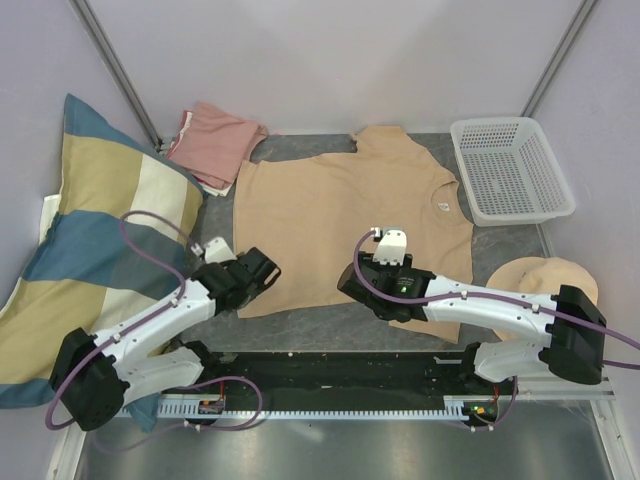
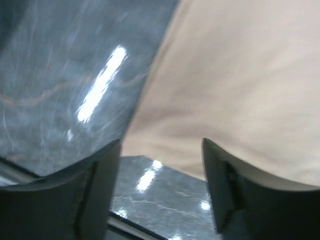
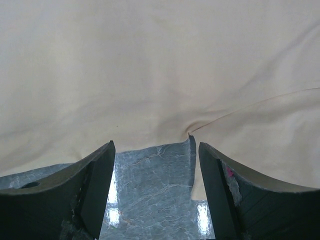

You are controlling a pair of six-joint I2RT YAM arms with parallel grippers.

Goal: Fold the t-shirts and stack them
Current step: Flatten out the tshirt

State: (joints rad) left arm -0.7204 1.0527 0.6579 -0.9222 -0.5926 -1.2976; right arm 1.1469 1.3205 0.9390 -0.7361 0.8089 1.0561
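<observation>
Both claws hang released and empty, left gripper [image 2: 160, 150] and right gripper [image 3: 156, 150] at the near hem of the tan cloth t-shirt [image 1: 340, 210], which is spread flat and unfolded on the dark grey table [image 1: 300, 335]. The salmon-pink cloth t-shirt [image 1: 215, 140] sits roughly bundled far-left; folding and stacking remain, I'd say.

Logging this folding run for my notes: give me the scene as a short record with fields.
tan tee: spread flat on table, neck to the right
pink tee: roughly folded, back left by pillow
left gripper: open, at tan tee's near left corner
right gripper: open, at tan tee's near edge
other: basket back right, hat near right
stacked: not yet
</observation>
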